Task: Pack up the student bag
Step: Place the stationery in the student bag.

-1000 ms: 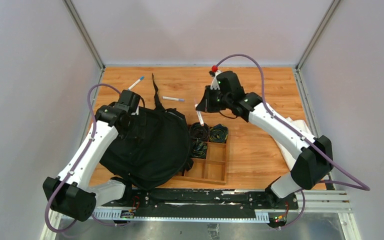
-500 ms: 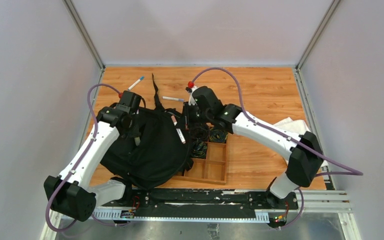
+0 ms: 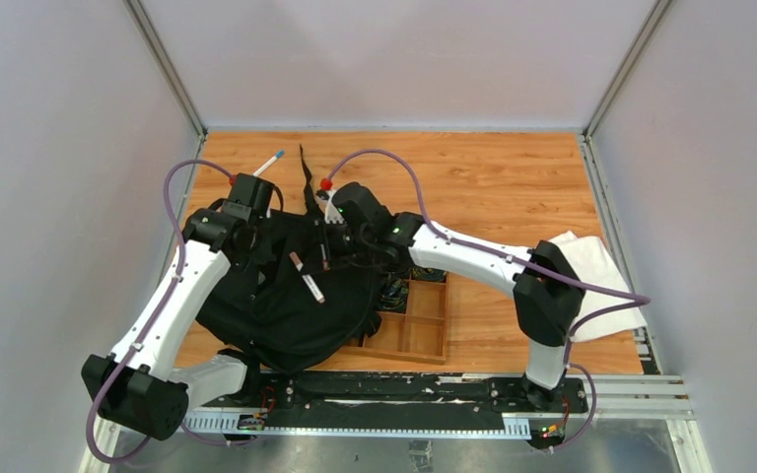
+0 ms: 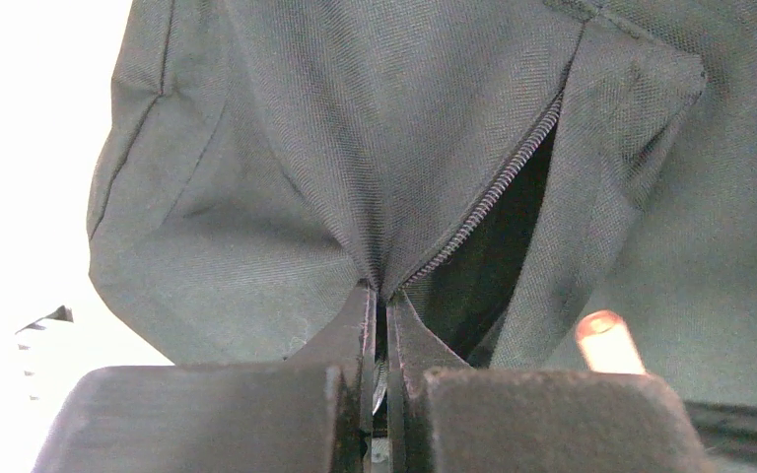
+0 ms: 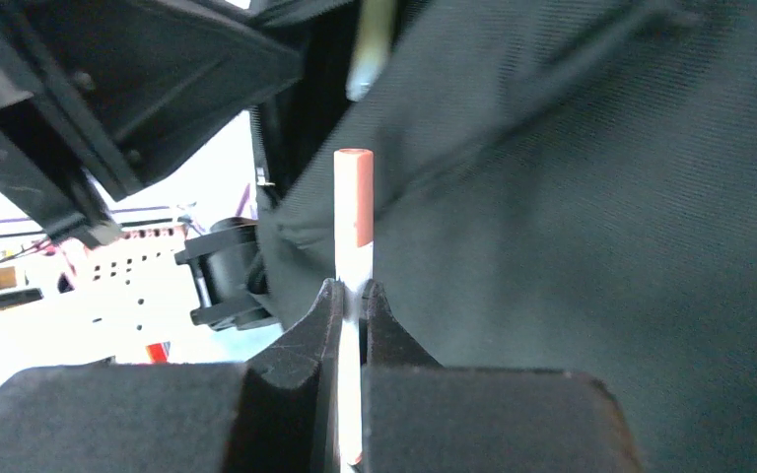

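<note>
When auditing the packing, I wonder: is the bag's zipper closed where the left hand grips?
No, the zipper on the student bag gapes beside the left hand, showing dark interior.

Wooden tabletop (image 3: 513, 168); plain pale-grey walls (image 3: 394, 59) on three sides; metal corner posts (image 3: 166, 67); even, soft light.

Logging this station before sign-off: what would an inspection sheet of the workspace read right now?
Surface: wooden table, no spills seen.
Job's things: student bag slumped at left, zip opening gaping; red-capped marker above it.
Clutter: blue-tipped pen at far left; wooden tray beside bag; white cloth at right edge.
Grippers: left gripper shut on bag fabric at the zip; right gripper shut on marker.
Cables: purple cables arch over both arms.
Surroundings: grey walls; equipment and wires seen beyond the open side.
</note>
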Controlling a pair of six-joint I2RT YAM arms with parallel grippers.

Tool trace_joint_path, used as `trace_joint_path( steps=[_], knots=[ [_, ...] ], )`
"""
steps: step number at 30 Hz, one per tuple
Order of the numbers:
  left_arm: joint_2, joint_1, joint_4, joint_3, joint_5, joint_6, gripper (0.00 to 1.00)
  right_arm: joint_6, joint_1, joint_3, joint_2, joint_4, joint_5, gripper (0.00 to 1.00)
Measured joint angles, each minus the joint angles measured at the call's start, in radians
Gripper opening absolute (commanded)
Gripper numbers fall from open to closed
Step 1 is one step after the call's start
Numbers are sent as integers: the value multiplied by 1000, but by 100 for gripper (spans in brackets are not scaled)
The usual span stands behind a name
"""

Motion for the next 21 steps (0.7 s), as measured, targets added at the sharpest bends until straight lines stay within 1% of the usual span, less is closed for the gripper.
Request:
trace_joint_path(
  steps=[4,10,18,21],
  knots=[
    [-4,0,-2,4,21,-1,0,14,24,83,61,14,-42,0],
    [-11,0,-2,4,42,-8,0,59,27,220,193,21,-77,0],
    [-18,0,-3,4,61,-8,0,120,12,383,356,14,-83,0],
    [-31,0,-3,4,68,-8,0,151,-10,418,394,14,-75,0]
  ],
)
